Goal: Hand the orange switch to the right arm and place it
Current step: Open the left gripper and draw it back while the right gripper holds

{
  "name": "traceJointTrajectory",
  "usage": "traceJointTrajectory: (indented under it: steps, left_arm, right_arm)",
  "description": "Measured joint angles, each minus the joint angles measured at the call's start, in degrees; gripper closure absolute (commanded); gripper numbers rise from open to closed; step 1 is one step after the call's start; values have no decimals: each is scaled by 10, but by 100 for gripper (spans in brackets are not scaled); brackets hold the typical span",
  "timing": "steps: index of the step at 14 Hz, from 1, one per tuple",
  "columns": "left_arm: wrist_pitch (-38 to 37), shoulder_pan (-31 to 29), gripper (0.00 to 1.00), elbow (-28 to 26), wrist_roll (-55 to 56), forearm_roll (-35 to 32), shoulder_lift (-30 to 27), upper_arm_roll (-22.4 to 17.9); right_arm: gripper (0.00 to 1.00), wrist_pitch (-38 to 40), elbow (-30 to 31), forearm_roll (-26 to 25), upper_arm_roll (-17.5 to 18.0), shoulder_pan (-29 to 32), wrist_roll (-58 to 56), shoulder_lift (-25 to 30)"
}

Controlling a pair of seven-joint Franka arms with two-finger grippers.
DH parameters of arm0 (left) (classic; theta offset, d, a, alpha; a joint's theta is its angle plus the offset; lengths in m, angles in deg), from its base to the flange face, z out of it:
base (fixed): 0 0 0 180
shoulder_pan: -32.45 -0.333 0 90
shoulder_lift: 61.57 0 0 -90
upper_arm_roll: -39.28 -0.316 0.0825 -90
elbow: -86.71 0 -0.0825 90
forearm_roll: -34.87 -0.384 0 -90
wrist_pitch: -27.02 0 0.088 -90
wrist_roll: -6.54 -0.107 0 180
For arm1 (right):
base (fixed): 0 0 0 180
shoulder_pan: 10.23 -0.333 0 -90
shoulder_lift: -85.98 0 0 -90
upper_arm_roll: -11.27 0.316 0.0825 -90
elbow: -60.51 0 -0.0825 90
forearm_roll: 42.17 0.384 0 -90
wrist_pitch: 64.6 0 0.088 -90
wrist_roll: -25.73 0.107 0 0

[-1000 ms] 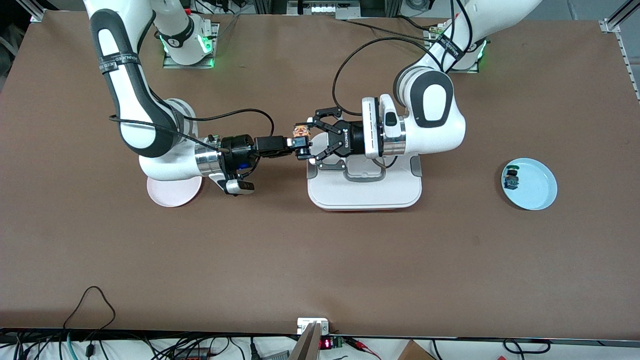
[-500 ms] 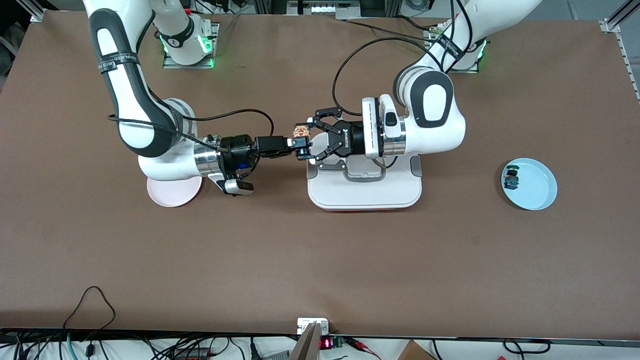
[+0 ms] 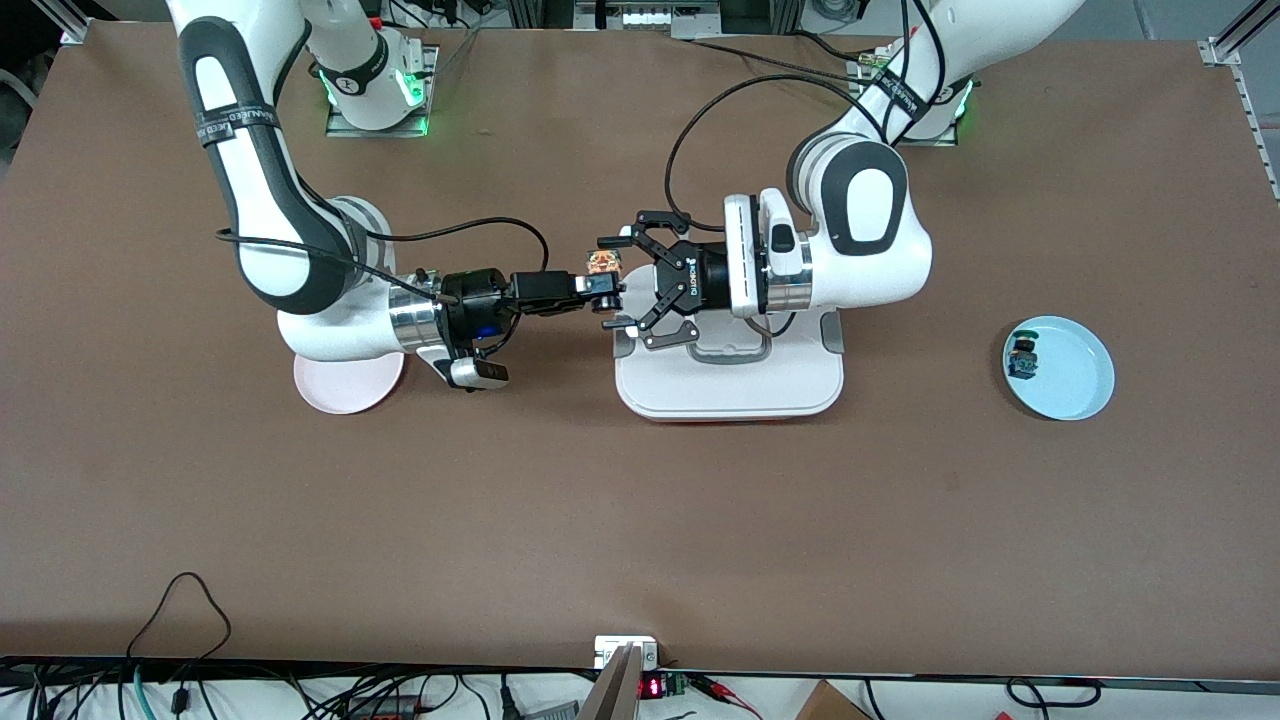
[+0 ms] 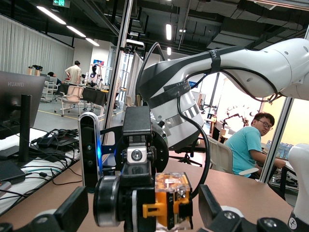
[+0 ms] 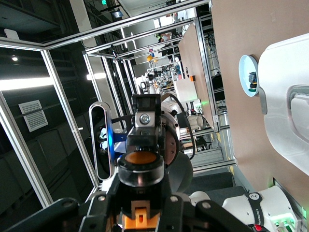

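Nearest the front camera, bare brown desk (image 3: 640, 520) is lying open. Above the white rectangular tray's (image 3: 730, 385) edge, the right gripper (image 3: 603, 290) is pinching the small black, orange-capped switch (image 3: 603, 264) in its slim jaws. The left gripper (image 3: 620, 285) is flanking it, jaws spread.

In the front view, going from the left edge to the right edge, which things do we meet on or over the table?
Pink plate → right gripper holding the orange switch → open left gripper → white tray → blue plate.
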Motion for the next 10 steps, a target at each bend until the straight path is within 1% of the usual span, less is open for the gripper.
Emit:
traceJointTrajectory:
  steps: [3,7,10]
  left_arm:
    - [-14,-9,0,0,0,0,0,-1]
    - [-112,-57,0,-9,9,-8,0,-7]
    - [-168,-95,0,-14,51,-67,0,-7]
  right_arm:
    - [99,0,0,0,0,0,0,0]
    - [99,0,0,0,-4,1,0,2]
    - [99,0,0,0,-8,3,0,3]
